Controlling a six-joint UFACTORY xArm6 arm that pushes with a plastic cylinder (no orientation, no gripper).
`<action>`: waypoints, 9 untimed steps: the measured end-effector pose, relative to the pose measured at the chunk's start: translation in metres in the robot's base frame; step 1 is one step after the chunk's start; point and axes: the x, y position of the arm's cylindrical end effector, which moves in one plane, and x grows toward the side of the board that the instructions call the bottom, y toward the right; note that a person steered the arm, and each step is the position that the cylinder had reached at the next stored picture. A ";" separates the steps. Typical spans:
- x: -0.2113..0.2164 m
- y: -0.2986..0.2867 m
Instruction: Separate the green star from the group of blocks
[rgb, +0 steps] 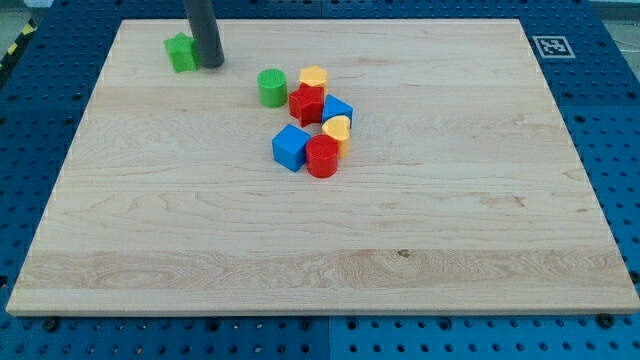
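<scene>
The green star (181, 53) lies alone near the view's top left of the wooden board (320, 220). My tip (211, 64) stands right beside it, touching or nearly touching its right side. The group sits near the board's upper middle: a green cylinder (271, 87), a yellow block (313, 77), a red star-like block (306, 103), a blue block (337, 110), a yellow heart (338, 131), a blue cube (290, 147) and a red cylinder (322, 157). The green star is well apart from this group, to its upper left.
A blue pegboard table (610, 120) surrounds the board on all sides. A black-and-white marker tag (550, 46) sits off the board's top right corner.
</scene>
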 end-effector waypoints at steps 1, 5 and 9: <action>0.027 0.000; 0.001 -0.029; -0.023 -0.043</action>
